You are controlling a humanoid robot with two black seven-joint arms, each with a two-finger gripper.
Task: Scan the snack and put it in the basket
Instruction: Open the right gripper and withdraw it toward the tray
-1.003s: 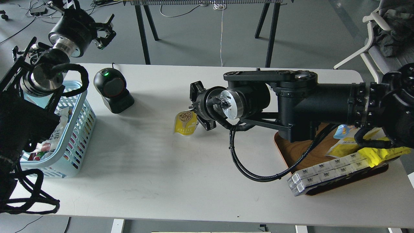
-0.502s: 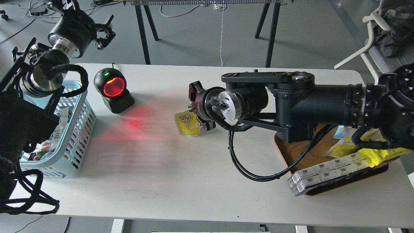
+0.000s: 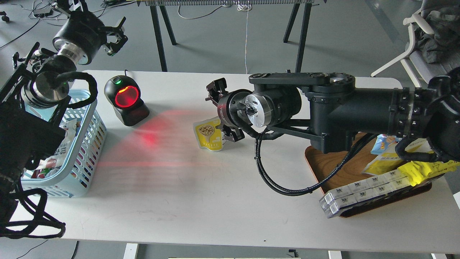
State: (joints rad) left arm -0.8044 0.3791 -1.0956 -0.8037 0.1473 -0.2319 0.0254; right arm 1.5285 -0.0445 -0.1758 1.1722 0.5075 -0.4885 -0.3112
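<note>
The snack [image 3: 209, 134], a yellow and white pouch with a round picture of beans, rests tilted on the white table [image 3: 187, 194] at its middle, front facing up. My right gripper [image 3: 219, 113] is right beside it; its jaws stand spread, the lower finger [image 3: 233, 136] touching the pouch's right edge. The light blue basket [image 3: 86, 151] stands at the table's left edge with several packets inside. My left gripper [image 3: 115, 34] hangs open and empty above the far left corner, behind the basket.
A black barcode scanner [image 3: 125, 100] stands between basket and snack, its window glowing red and casting red light on the table. A brown wooden tray [image 3: 334, 169] at the right holds yellow packets, a blue packet and white boxes. A chair stands far right.
The scanner lit up red. My right gripper's jaws spread and its upper finger rose, leaving the snack on the table. The left arm has barely moved.
</note>
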